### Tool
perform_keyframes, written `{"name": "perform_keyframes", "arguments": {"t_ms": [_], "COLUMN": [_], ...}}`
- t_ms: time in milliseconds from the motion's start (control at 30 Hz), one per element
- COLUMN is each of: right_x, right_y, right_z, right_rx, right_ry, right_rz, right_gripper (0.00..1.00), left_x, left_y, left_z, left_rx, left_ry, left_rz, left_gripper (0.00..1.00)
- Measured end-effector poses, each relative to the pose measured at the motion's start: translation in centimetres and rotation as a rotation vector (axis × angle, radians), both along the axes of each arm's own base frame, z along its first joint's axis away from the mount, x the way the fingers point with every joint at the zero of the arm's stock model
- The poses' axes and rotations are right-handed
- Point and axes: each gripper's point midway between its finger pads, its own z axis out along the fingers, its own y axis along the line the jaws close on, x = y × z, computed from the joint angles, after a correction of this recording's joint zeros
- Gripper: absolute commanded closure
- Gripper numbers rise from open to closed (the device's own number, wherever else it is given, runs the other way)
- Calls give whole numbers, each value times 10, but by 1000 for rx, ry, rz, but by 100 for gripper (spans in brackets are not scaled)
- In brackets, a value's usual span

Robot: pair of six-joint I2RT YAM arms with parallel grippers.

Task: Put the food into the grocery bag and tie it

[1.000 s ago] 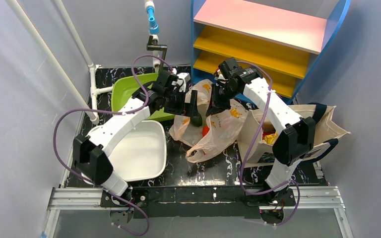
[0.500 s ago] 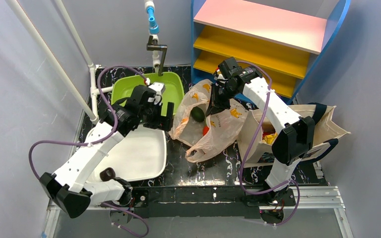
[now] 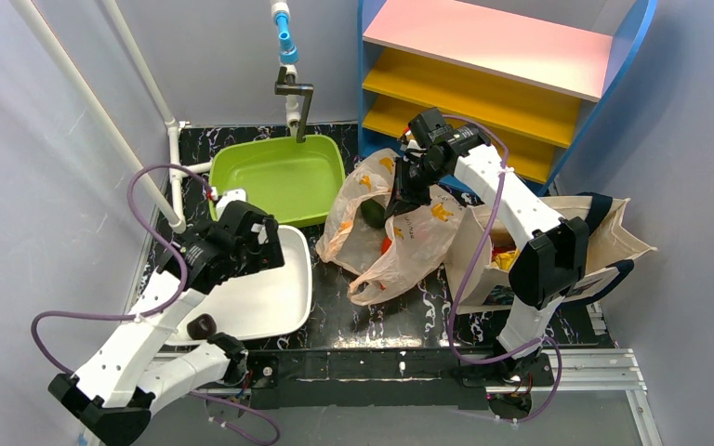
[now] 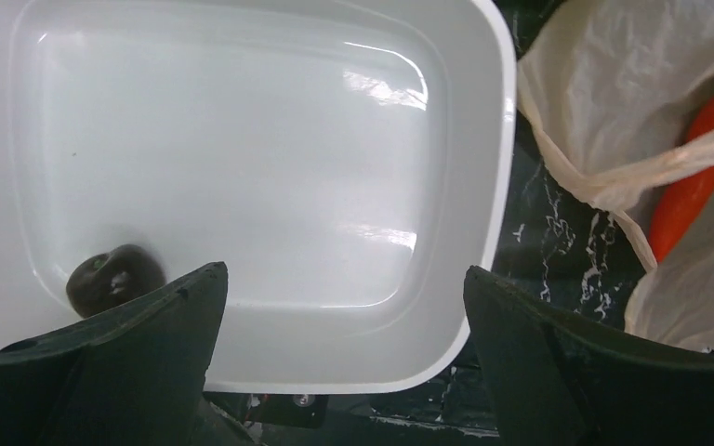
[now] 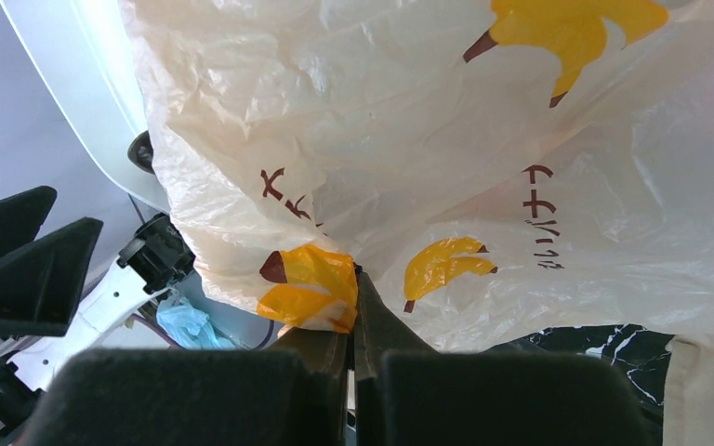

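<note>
White tub [image 3: 270, 279] is holding a dark brown ball [image 3: 202, 326] at seven o'clock, left pincer [image 4: 342, 274] gaping above; right pincer [image 5: 353, 279] is clamping the grocery bag [image 3: 418, 242] containing green fruit [image 3: 372, 214].

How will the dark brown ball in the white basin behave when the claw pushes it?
Being round, the dark brown ball will probably roll. The white basin looks glossy, so it may slide easily; the nearby wall should stop it.

Closed jaws pinch the beige, banana-printed grocery bag [image 5: 409, 139], its crinkled plastic spreading above them.
</note>
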Motion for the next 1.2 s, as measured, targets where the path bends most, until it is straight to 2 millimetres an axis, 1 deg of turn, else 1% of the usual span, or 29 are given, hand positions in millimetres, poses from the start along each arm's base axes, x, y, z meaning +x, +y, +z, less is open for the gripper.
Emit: {"name": "perform_keyframes", "arguments": {"t_ms": [100,200,300,500,667,800,900,1133,1200], "right_x": [-1,-1,-2,-5,-7,-7,-8,-5,-5], "right_y": [1,1,2,3,5,7,8,10,11], "right_z": [-1,-1,-1,-2,-1,0,1,-3,-3], "right_rx": [3,9,14,22,34,45,53,54,58], "right_ry": [4,8,13,26,35,38,43,53,50], "right_rz": [1,3,6,11,17,19,22,21,22], "right_gripper": [99,99,99,99,99,99,99,99,99], "left_x": [-9,-17,-26,-37,-51,-66,-79,-93,-95], "left_y": [18,30,43,63,81,92,96,109,110], "left_z": [-2,-4,-9,-25,-31,-44,-54,-68,-72], "left_rx": [10,14,44,119,146,139,116,77,76], "left_ry": [-5,15,93,268,367,442,500,563,573], "left_rz": [105,192,281,459,617,728,799,948,965], "left_gripper": [2,2,2,3,4,3,3,2,2]}}
